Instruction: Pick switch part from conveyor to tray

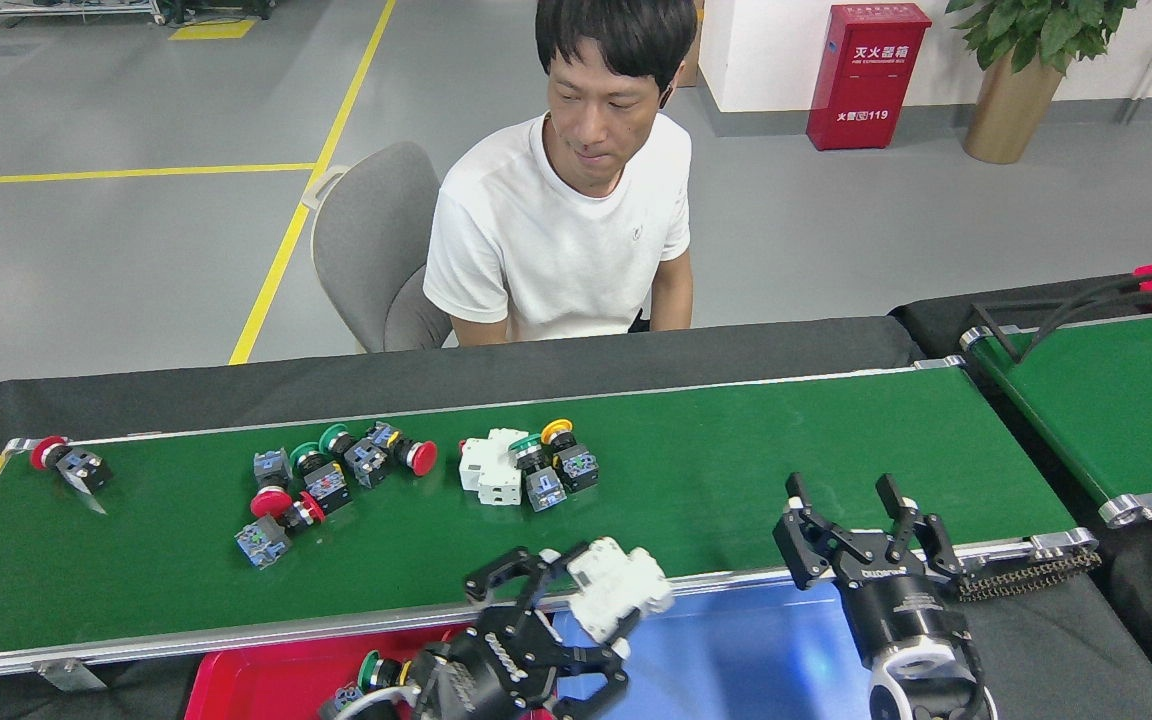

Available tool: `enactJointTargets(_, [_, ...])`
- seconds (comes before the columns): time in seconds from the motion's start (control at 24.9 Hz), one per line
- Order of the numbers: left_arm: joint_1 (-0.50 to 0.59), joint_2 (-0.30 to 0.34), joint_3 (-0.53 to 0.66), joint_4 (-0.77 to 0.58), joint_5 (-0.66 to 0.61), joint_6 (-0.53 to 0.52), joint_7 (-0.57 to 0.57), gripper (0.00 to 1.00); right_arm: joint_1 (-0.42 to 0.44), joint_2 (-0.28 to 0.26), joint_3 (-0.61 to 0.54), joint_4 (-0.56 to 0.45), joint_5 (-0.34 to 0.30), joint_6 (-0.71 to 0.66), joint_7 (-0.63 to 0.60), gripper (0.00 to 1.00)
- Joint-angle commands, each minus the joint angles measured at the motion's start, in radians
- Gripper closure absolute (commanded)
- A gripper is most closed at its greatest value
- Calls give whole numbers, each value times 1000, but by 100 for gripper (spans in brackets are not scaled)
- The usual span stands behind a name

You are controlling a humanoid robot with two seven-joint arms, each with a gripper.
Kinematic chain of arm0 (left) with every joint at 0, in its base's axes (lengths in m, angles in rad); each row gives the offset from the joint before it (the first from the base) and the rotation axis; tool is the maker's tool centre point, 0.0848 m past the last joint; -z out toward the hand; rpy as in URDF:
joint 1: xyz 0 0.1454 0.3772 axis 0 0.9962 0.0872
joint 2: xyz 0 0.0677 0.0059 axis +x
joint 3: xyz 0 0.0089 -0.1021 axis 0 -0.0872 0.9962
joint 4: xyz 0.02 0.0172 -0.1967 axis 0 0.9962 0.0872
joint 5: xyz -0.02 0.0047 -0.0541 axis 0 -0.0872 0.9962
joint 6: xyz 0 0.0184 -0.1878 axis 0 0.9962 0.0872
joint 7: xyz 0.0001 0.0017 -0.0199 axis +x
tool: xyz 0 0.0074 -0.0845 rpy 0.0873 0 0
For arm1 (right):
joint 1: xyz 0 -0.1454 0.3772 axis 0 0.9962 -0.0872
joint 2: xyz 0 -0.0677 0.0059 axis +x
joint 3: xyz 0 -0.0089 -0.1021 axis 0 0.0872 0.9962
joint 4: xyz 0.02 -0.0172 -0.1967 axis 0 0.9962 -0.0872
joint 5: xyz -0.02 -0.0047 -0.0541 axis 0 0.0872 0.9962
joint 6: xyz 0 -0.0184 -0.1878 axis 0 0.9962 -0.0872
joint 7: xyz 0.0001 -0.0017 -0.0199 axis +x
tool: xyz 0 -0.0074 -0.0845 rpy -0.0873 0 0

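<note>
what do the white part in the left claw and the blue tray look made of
The white part held in the left claw looks like moulded matte plastic: blocky, ribbed, no metallic glint. The blue tray looks like smooth plastic with a slight gloss, judging by the soft light patch on its floor.

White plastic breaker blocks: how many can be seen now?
2. One white plastic breaker block lies mid-belt on the dark-green conveyor; the other is held in the left pincer above the blue tray.
</note>
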Motion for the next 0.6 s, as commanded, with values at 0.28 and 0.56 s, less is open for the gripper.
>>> enactJointTargets(0.28, [100, 5, 606, -42, 54, 6, 69, 0, 104, -12, -3, -71, 31, 16, -18, 2])
enactJointTargets(0.56, [209, 24, 1071, 80, 59, 3, 207, 0, 101, -15, 0, -84, 31, 4, -18, 2])
